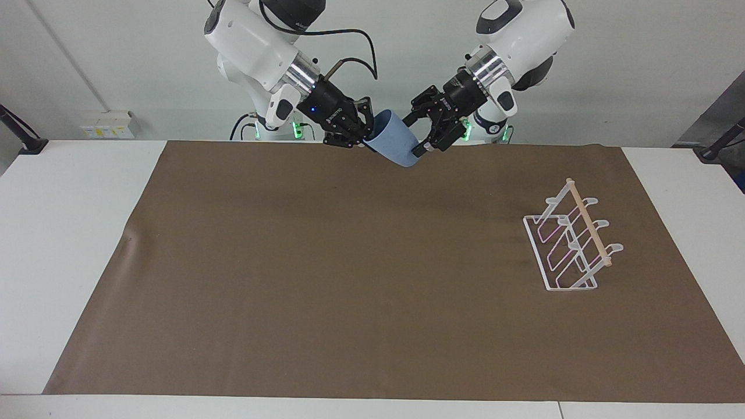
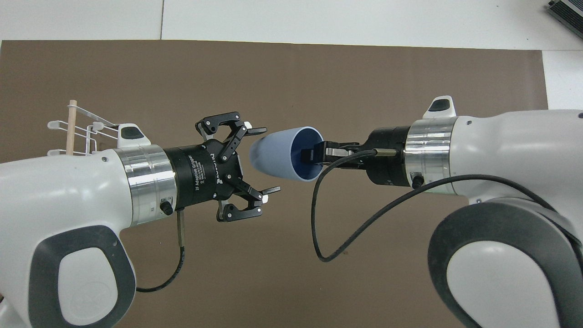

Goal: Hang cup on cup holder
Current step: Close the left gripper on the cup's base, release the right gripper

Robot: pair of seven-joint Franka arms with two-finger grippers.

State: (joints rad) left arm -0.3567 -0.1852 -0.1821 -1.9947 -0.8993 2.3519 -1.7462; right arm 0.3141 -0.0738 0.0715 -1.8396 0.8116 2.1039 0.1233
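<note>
The light-blue cup [image 1: 391,139] is held in the air over the middle of the mat, lying tilted with its base toward the left gripper. My right gripper [image 1: 368,132] is shut on the cup's rim, one finger inside the mouth, as the overhead view [image 2: 310,155] shows. My left gripper [image 1: 415,136] is open, and the cup's [image 2: 278,154] base end sits between its spread fingers [image 2: 268,160]; I cannot tell whether they touch. The white wire cup holder [image 1: 573,238] with a wooden rod stands empty toward the left arm's end, partly hidden under the left arm in the overhead view [image 2: 77,132].
A brown mat [image 1: 349,279] covers most of the white table [image 1: 70,233]. A black cable [image 2: 346,228] loops down from the right wrist. A grey device corner [image 2: 567,11] lies at the table's farthest corner.
</note>
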